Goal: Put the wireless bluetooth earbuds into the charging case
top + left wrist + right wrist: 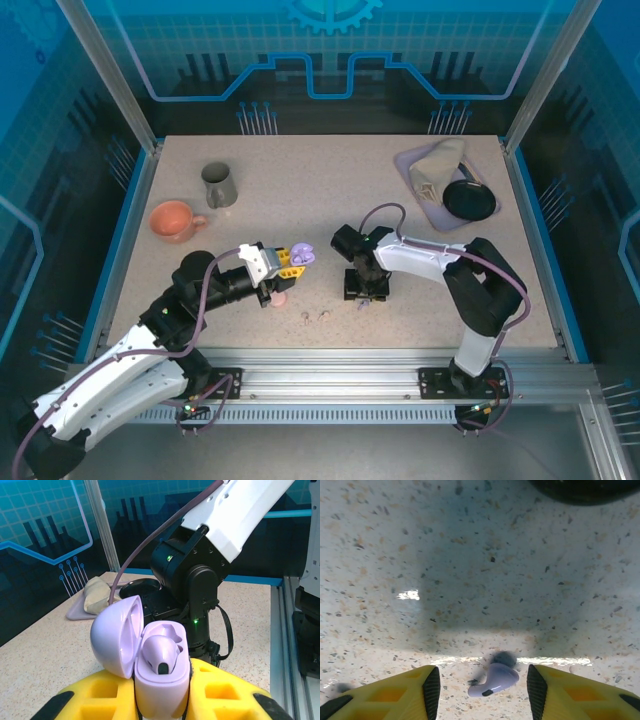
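Pinching the open lavender charging case (162, 692) with the left jaws, with one earbud (160, 654) seated inside. Got the right jaws spread either side of a second lavender earbud (495, 679) lying on the table (470, 555).

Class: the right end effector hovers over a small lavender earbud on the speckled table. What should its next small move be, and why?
Probably close the right end effector on the small lavender stemmed earbud: it lies on the speckled table between the open yellow fingers, and the open lavender case has one socket empty.
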You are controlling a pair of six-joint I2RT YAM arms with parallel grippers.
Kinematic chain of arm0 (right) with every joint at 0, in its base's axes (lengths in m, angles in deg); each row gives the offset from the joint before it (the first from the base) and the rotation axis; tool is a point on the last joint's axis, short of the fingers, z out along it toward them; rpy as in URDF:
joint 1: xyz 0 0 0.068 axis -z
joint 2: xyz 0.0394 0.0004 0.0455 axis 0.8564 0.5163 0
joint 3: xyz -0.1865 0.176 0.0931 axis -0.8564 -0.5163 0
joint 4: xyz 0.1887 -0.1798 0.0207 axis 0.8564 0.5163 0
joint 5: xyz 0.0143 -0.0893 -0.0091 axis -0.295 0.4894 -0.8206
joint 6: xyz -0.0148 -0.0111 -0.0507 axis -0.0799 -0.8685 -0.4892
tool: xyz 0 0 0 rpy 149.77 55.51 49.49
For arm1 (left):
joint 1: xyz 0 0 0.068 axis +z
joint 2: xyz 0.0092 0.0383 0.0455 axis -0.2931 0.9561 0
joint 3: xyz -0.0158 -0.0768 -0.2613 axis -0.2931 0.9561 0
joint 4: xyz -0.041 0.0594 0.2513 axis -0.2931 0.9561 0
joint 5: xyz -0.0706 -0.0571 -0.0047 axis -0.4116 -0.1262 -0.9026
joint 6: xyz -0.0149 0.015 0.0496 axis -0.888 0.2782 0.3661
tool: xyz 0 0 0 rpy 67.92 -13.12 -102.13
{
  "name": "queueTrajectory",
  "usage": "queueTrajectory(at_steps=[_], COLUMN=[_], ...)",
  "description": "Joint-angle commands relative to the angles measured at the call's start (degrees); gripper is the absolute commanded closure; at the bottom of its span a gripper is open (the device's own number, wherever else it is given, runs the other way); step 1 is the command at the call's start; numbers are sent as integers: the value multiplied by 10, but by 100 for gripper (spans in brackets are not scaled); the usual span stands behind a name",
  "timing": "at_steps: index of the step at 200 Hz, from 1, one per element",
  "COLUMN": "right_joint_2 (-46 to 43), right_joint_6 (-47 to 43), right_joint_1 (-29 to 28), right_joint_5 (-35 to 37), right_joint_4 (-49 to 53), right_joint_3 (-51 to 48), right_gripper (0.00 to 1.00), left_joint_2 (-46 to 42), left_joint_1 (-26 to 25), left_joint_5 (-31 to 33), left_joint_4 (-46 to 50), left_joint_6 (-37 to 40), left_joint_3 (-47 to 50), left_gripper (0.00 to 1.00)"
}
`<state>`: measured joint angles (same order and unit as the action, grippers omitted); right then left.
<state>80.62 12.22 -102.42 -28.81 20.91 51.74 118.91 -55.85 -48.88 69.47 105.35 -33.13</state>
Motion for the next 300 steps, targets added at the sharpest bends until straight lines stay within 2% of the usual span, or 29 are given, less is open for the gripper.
queueTrajectory(at_steps=[1, 89, 248, 300], right_joint_2=[4, 16, 17, 30], right_joint_6=[17, 25, 28, 6], right_joint_1=[-4, 3, 10, 1], right_joint_5=[-6, -36, -49, -40], right_joint_4=[30, 7, -16, -14], right_joint_3=[10, -8, -22, 4], right_gripper=[48, 51, 55, 57], left_joint_2=[-7, -3, 9, 11], left_joint_1=[-3, -4, -4, -3], left_joint_5=[8, 6, 2, 1], left_joint_4=[-2, -5, -6, -5], left_joint_6=[1, 3, 3, 2], left_joint_3=[8, 9, 5, 3], left_gripper=[99, 99, 99, 98])
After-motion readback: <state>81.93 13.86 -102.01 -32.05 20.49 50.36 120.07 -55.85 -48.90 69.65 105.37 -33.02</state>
